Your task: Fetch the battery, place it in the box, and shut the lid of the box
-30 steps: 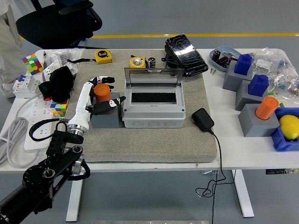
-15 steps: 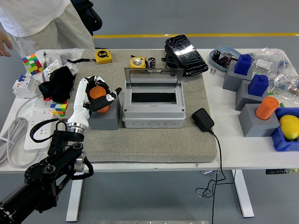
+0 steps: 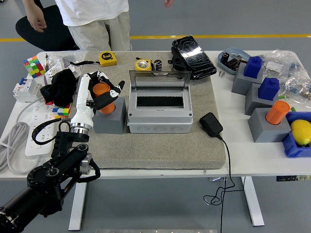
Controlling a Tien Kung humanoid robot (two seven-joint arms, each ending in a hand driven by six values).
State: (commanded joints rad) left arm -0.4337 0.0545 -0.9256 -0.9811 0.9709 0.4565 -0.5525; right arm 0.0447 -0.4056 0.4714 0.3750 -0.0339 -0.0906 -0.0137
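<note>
the person (image 3: 95,19) is cut off above the waist; the left arm's base (image 3: 19,213) leaves frame.

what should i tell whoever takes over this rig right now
Left robot hand: fingers closed around the orange battery, which is tilted above its grey holder block.
Right robot hand: not in view.
Grey box: at mat centre, lid up, compartment empty.
A person stands at the far side, hands off the table.
Done: battery grasped.
Left: carry it right into the box, release, close the lid.
</note>
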